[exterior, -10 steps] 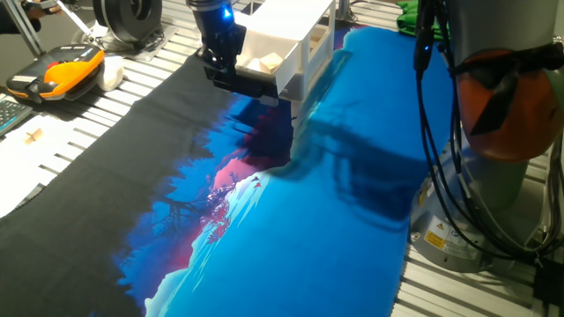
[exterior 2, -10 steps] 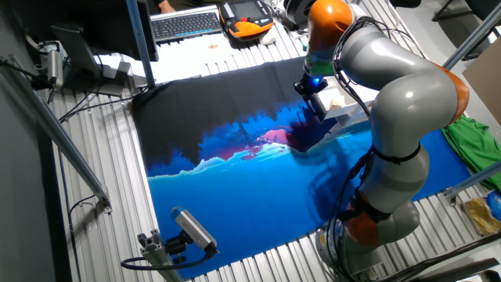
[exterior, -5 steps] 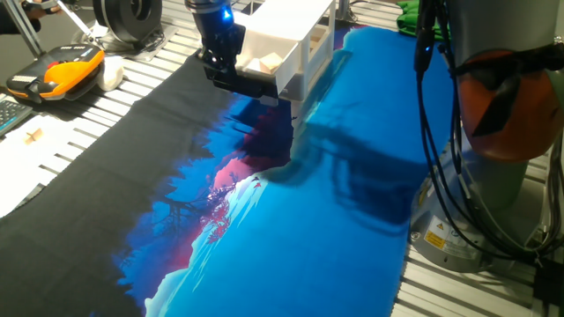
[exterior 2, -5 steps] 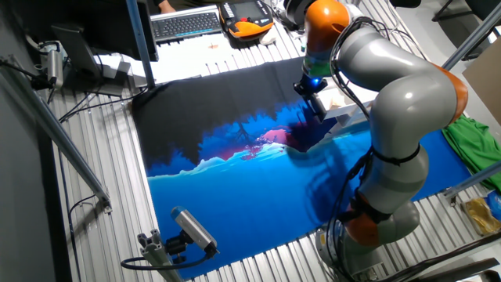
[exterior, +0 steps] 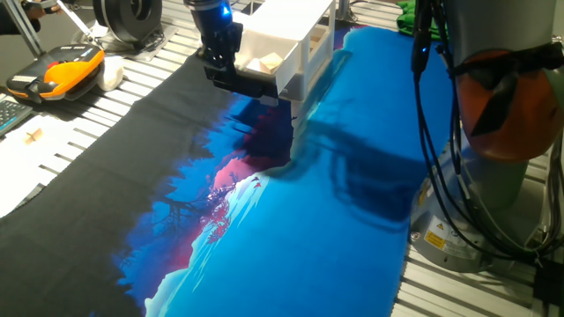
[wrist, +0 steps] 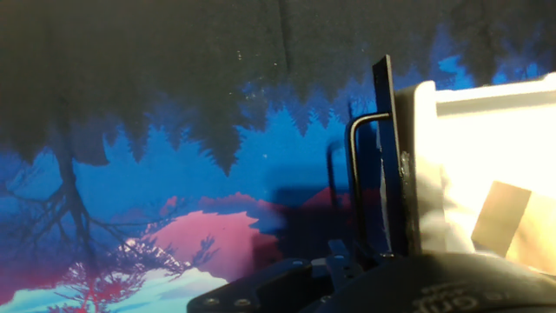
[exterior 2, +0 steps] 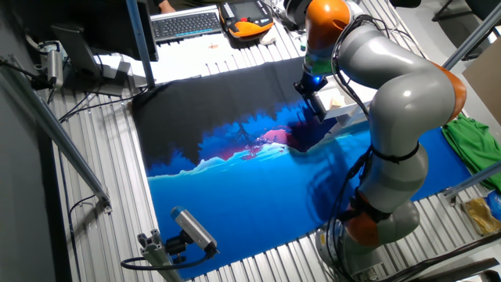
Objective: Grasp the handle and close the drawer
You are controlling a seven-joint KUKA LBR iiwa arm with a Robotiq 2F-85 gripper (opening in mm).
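White plastic, the drawer [exterior: 275, 46] juts from its cabinet [exterior: 310, 55]; it looks light and should slide easily. We take the stiff dark handle [wrist: 389, 165] along its front edge. Whether our claw [exterior: 231, 76] there pinches it, we cannot tell.

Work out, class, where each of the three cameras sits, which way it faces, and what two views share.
One fixed view: low beside the mat, facing the drawer; gripper and arm base show.
The other fixed view: high, across the table, looking down at the whole arm.
Hand view: on the hand, looking along the handle; only the hand's housing shows.
All share the drawer and the printed mat.
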